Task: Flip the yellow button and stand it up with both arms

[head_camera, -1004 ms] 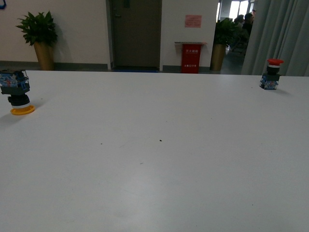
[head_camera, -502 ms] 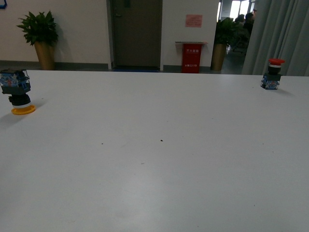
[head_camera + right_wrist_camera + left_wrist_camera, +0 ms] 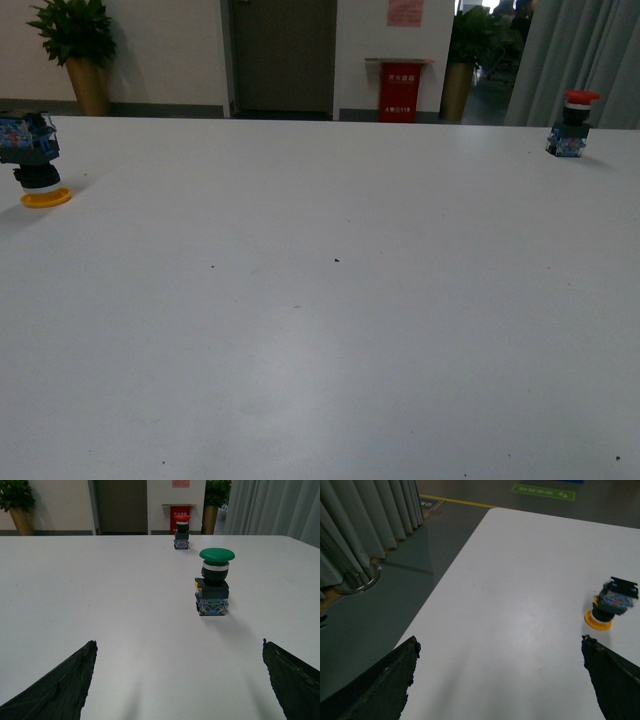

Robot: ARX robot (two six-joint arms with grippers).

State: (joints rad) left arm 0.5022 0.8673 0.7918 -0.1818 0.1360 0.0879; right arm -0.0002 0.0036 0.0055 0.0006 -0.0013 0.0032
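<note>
Yellow button [image 3: 35, 165] upside-down on flat round cap, L gripper [image 3: 500, 645] wide, R gripper [image 3: 178, 647] wide

The one white surface [image 3: 320, 350] carries three push-button switches. One is the yellow button [image 3: 35, 165], with a flat round yellow-orange cap, black collar and blue blocky body, at ten o'clock. One red mushroom-capped switch [image 3: 572, 125] is at two o'clock. The third is a green mushroom-capped switch [image 3: 215, 587]. Behind are two potted green plants, the eleven o'clock plant [image 3: 70, 35] and the one o'clock plant [image 3: 467, 40], plus one dark door [image 3: 283, 55] and one red cabinet [image 3: 397, 98]. Two tools show, the left tool [image 3: 499, 641] and the right tool [image 3: 179, 644], with two black fingers each.
</note>
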